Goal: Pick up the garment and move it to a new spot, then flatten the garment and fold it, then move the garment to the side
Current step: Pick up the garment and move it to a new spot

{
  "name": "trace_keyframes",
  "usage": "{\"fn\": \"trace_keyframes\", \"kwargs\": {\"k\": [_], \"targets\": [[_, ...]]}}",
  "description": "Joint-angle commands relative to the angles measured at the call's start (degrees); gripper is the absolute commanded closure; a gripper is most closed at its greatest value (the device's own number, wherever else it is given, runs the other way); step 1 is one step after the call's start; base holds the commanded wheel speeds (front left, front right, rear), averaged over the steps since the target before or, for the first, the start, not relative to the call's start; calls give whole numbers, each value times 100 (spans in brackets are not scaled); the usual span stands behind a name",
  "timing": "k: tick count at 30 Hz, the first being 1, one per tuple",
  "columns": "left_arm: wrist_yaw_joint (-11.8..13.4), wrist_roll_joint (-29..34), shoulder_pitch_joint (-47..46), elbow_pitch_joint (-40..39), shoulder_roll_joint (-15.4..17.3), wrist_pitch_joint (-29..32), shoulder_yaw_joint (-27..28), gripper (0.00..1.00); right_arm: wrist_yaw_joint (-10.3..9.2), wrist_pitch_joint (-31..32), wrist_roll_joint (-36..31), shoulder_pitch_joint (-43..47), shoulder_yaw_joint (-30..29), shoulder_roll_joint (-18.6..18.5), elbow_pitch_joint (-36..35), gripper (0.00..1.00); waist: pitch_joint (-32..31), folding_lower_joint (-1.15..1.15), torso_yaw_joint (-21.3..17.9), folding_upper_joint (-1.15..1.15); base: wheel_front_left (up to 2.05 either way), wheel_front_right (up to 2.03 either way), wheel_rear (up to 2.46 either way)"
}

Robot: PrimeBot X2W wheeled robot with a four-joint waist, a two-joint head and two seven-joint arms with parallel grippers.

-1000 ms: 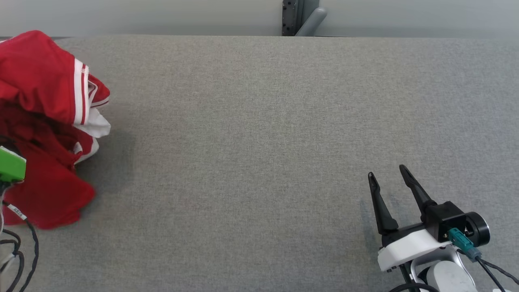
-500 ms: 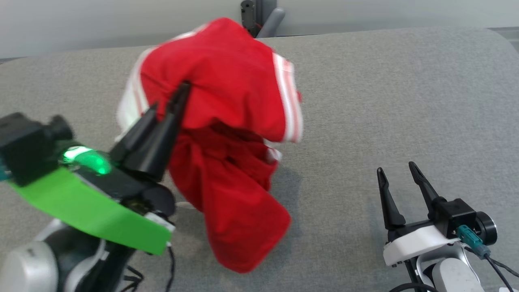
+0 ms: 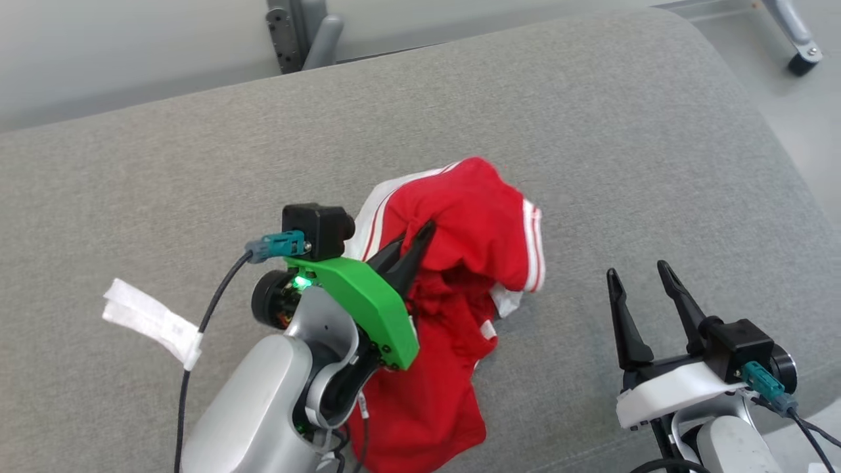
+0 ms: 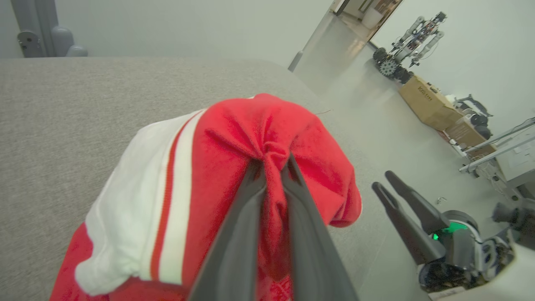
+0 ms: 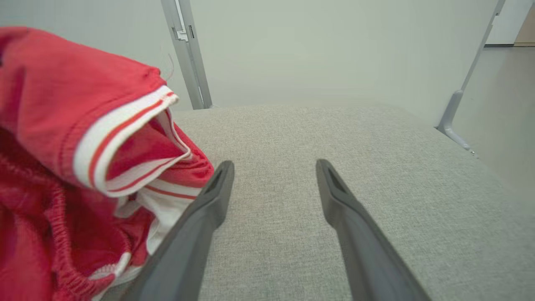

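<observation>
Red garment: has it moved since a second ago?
Yes. The red garment, once far left of the grey post, is now right of it.

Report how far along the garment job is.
Done: the pick-up; the left claw is shut on a pinch of the red garment. In hand: moving it, since it hangs bunched over the grey padded surface. Left: flattening, folding, setting aside; the right claw stands open, empty.

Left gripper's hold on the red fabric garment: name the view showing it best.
Left wrist view: up close, the left gripper pinches a bunched fold of the red fabric garment. Head view shows it from above, tips in cloth. Right wrist view shows the striped hem.
</observation>
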Motion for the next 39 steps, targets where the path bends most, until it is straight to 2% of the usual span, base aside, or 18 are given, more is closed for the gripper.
{"fn": "trace_keyframes", "kwargs": {"k": [1,2,3,9,13,17,18,19,20,23,27,30,35,39], "targets": [[-55,49,-104,418,20,-148,30,100,-2,-17,40,71,5,-7,12,0,81,0,-385,66,0,0,0],[-88,90,-141,768,-2,-267,36,100,-2,-17,45,86,2,-7,14,0,89,0,-436,66,0,0,0],[-88,90,-141,768,-2,-267,36,100,-2,-17,45,86,2,-7,14,0,89,0,-436,66,0,0,0],[-393,66,-376,2712,-116,-898,103,100,-2,-17,31,185,-60,-7,35,0,52,0,-580,66,0,0,0],[-563,45,-499,3359,-182,-1208,75,100,-2,-17,-5,212,-90,-7,56,0,-8,0,-538,66,0,0,0],[-713,-149,-628,3603,-265,-1391,48,100,-2,-17,-50,232,-124,-7,49,0,-70,0,-415,66,0,0,0],[-737,-167,-649,3625,-270,-1438,16,83,-2,-17,-65,244,-121,-7,47,0,-89,0,-380,66,0,0,0],[-742,-190,-666,3635,-279,-1492,4,46,-2,-17,-78,253,-116,-7,48,0,-108,0,-350,66,0,0,0],[-740,-192,-685,3621,-286,-1558,-11,0,-2,-17,-84,259,-110,-8,52,0,-131,0,-324,66,0,0,0],[-728,-199,-580,3428,-316,-1695,-93,0,-2,-17,-106,289,-109,-8,65,0,-221,0,-276,66,0,0,0],[-631,-294,-55,2718,-223,-1817,-47,0,-2,-17,-122,362,-99,-9,61,0,-382,0,-298,66,0,0,0],[-422,-337,470,1987,18,-1836,21,0,-2,-17,-108,449,-137,-6,36,0,-462,0,-286,66,0,0,0],[106,-62,1167,1077,426,-2004,118,0,-2,-17,-73,558,-185,-7,19,0,-487,0,-213,66,0,0,0],[260,27,1343,711,518,-1912,50,0,-2,-17,-63,536,-155,-8,42,0,-479,0,-193,66,0,0,0]]}}
